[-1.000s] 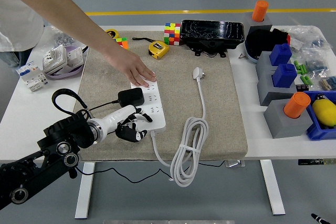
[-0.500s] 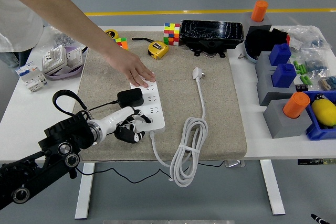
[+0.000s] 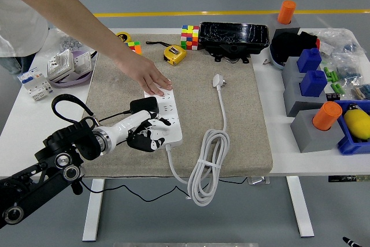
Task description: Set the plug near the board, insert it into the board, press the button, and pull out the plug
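Note:
A white power strip (image 3: 167,111) lies on the beige mat (image 3: 231,125). A black plug adapter (image 3: 143,104) sits at the strip's left edge, its black cable running off to the left. Whether its pins are in a socket I cannot tell. My left hand (image 3: 148,137) has its fingers curled over the near end of the strip, just in front of the adapter, and grasps nothing that I can see. A person's hand (image 3: 149,78) rests flat on the strip's far end. The strip's own white plug (image 3: 217,80) lies loose on the mat.
The strip's white cord coils (image 3: 207,169) over the mat's near edge. A yellow tape measure (image 3: 174,54), colour cubes (image 3: 189,36) and a black case (image 3: 234,37) stand at the back. Grey and blue blocks (image 3: 309,79) crowd the right; white sockets (image 3: 63,65) lie left.
My left hand has risen slightly over the strip's near end, and now hides part of the black adapter. The person's hand stays put.

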`<state>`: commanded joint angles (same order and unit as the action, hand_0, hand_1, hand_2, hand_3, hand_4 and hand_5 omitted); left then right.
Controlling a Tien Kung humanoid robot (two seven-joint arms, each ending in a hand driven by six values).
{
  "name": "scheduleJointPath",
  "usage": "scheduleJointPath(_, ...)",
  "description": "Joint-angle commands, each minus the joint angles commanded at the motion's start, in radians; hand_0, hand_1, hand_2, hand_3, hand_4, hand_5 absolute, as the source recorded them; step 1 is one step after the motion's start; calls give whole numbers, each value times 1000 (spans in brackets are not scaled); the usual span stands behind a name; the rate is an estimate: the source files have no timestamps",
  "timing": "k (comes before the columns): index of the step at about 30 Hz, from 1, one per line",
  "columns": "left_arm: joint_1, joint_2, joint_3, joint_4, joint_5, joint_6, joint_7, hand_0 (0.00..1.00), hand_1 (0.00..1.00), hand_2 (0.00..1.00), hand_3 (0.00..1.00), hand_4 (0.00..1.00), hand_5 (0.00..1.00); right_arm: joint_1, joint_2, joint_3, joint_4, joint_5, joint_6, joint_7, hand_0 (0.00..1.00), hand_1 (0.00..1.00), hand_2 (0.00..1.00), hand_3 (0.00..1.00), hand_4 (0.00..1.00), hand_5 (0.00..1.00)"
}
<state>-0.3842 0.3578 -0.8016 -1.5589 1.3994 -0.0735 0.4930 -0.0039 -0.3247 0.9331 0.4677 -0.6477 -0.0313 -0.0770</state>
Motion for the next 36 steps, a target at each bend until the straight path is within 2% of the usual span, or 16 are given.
scheduleJointPath(2,9,1,-1,3,3,29,-33,103,45,145,619,675,38,-3,2,3,0,0,0,0,668,671,655,586,926,526)
scheduleJointPath(3,12,1,-1,5,3,44,-47,163,78,176,577,732,124,-4,3,4,0,0,0,0,667,671,654,586,926,525)
scheduleJointPath(8,22,4,-10,15,-6,142,-143,163,78,176,577,732,124,-4,7,8,-1,-1,0,1,667,671,654,586,926,525)
scheduleJointPath(9,23,5,-12,16,-7,149,-150,199,111,214,560,728,144,-4,7,8,-1,-1,0,1,666,672,654,586,926,525)
scheduleJointPath(14,31,6,-22,22,-6,189,-185,199,111,214,560,728,144,-8,8,13,-2,-1,0,0,666,672,654,586,926,525)
scheduleJointPath(15,32,6,-27,23,-5,196,-192,219,159,246,556,722,157,-8,8,14,-2,-1,-1,0,667,671,654,586,927,525)
scheduleJointPath(16,32,6,-30,23,-4,203,-197,219,159,246,556,722,157,-8,9,15,-1,-1,-1,0,667,671,654,586,927,525)
scheduleJointPath(21,37,6,-45,20,-1,221,-213,222,167,253,555,722,165,-10,11,16,0,-2,0,1,666,672,654,586,926,525)
scheduleJointPath(32,40,9,-67,9,13,215,-194,212,156,242,558,720,166,-13,13,20,0,-4,0,0,666,671,653,586,926,524)
scheduleJointPath(33,41,9,-70,9,15,215,-192,180,112,206,558,723,169,-13,14,20,0,-4,0,0,666,671,654,586,926,525)
scheduleJointPath(36,41,11,-75,8,16,213,-188,180,112,206,558,723,169,-14,14,24,-2,-5,0,0,666,671,654,586,926,525)
